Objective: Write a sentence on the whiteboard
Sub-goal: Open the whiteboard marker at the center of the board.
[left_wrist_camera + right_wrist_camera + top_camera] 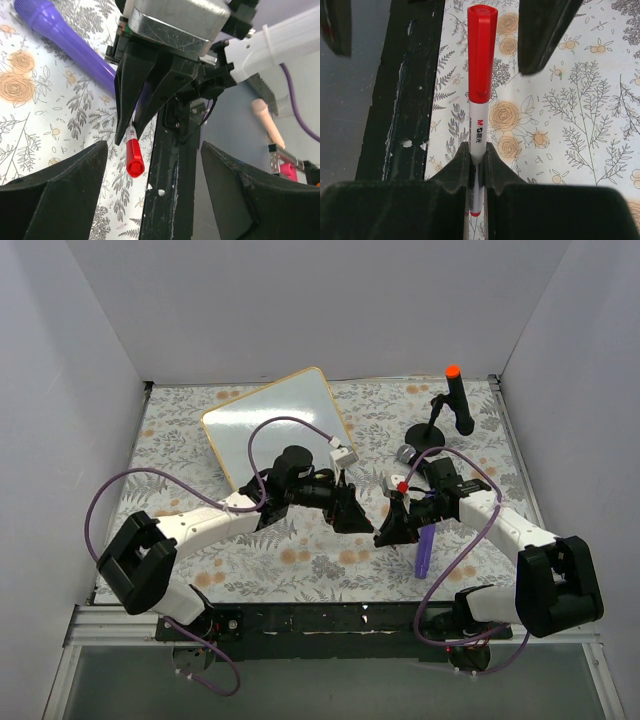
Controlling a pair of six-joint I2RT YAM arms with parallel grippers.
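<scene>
I see the right gripper (477, 156) pinching a capped red marker (479, 75) by its white barrel, with the cap at 12 o'clock in the wrist view. The left gripper (154, 147) stands spread, its fingers either side of the cap without touching it. The whiteboard (262, 430) lies at 11 o'clock on the table (200, 570), apart from both grippers.

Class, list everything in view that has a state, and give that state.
Whiteboard, no writing visible.
Red marker, cap on, gripped at its white barrel.
Right gripper, jaws shut on the red marker.
Left gripper, jaws open, flanking the marker's cap without touching.
Purple pen, lying flat.
</scene>
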